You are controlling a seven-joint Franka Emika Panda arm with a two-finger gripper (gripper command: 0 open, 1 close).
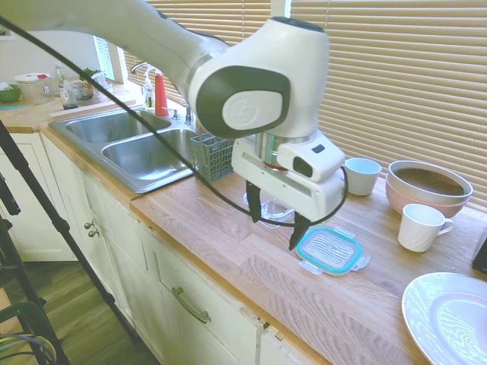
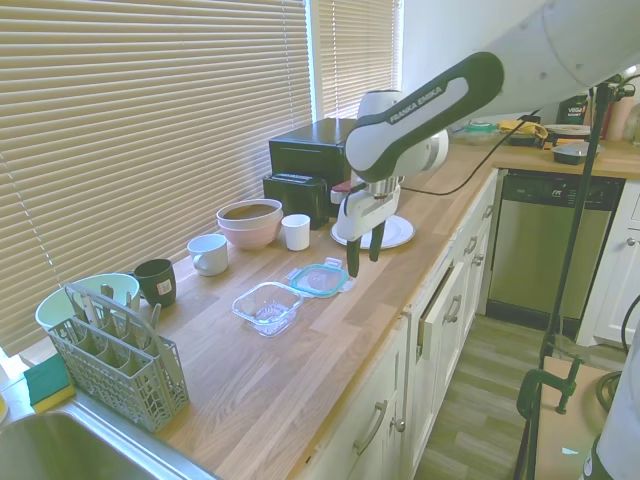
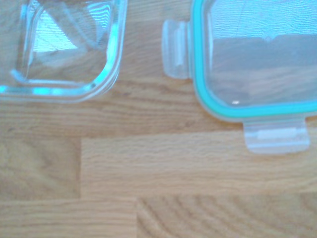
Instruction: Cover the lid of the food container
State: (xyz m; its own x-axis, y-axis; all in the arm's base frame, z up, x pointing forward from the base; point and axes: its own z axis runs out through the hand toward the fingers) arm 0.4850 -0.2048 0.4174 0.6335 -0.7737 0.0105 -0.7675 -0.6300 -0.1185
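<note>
Lid [image 2: 320, 278] beside container [image 2: 267, 306], mugs [image 2: 208, 254] behind

wood countertop [image 2: 300, 370] | grey cutlery caddy [image 2: 118, 362] beside steel double sink [image 1: 133, 148] | mint-green bowl [image 2: 75, 292] behind caddy | black mug [image 2: 157, 281] | two white cups [image 2: 209, 254] [image 2: 295, 231] | pink bowl [image 2: 250, 222] | white plate [image 1: 449, 315] | black appliance [image 2: 310, 160] by blinds [image 2: 130, 130]

1. Bare wooden counter [image 2: 300, 370] lies open on the cabinet-edge side of the lid [image 2: 320, 278] and the food container [image 2: 267, 306];
2. Window side crowded: white mug [image 2: 208, 254], pink bowl [image 2: 250, 224], white cup [image 2: 295, 231].
</note>
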